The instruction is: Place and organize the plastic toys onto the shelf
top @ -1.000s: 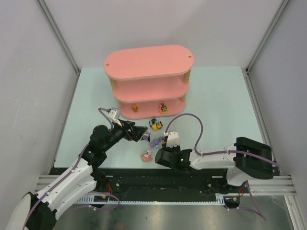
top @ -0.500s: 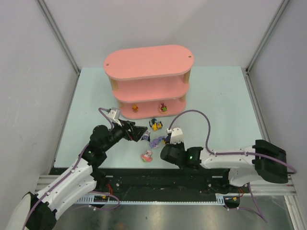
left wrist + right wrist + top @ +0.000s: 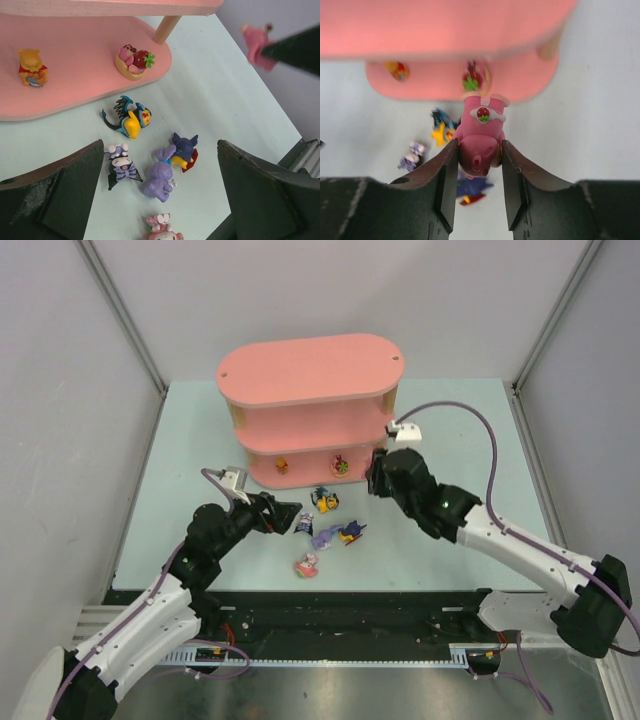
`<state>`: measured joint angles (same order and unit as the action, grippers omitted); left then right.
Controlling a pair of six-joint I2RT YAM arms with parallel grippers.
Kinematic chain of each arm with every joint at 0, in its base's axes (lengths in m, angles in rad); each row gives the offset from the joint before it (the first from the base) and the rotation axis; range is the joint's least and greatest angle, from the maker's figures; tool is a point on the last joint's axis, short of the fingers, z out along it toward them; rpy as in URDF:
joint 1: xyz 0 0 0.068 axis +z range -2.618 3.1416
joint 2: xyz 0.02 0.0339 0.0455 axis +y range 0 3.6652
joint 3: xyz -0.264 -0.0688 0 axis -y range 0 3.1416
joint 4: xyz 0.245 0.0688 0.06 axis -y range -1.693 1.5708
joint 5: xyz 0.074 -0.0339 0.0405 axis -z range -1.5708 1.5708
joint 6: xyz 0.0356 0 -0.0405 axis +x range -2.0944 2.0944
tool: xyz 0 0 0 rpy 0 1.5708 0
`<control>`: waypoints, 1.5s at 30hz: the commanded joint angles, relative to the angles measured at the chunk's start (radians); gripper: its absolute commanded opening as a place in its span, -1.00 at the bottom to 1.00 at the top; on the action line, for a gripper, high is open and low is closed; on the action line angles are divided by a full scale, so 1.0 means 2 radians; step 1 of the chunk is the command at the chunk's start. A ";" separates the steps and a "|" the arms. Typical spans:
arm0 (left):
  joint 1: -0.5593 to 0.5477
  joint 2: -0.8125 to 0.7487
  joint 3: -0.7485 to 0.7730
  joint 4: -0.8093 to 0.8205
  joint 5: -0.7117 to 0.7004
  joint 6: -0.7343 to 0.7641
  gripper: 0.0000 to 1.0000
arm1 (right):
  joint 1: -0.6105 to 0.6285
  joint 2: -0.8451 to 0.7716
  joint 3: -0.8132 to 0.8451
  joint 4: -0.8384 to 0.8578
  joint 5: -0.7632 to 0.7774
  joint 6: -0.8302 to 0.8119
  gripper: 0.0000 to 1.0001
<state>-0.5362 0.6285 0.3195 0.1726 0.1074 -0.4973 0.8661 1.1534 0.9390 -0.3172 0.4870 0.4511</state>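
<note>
Right hand [image 3: 478,150], grasping pink toy [image 3: 480,125], has swung from loose toys [image 3: 159,181] to shelf [image 3: 300,370]; placement likely next. Left hand [image 3: 159,155] open.

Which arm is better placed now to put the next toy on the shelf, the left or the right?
Right: the right gripper holds a pink toy near the shelf; the left gripper hangs open and empty above the loose toys on the table.

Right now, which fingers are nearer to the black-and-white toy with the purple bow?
Left. The left fingers, open, hang well above the table, nearer the black-and-white toy; the right fingers hold a pink toy farther off, by the shelf.
</note>
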 commanded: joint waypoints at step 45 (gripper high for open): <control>0.003 0.016 -0.003 0.016 -0.002 0.015 1.00 | -0.097 0.223 0.231 0.088 -0.068 -0.133 -1.00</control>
<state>-0.5362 0.6594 0.3065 0.1814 0.1066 -0.4881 0.6811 1.5921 1.3529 -0.1928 0.3534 0.1825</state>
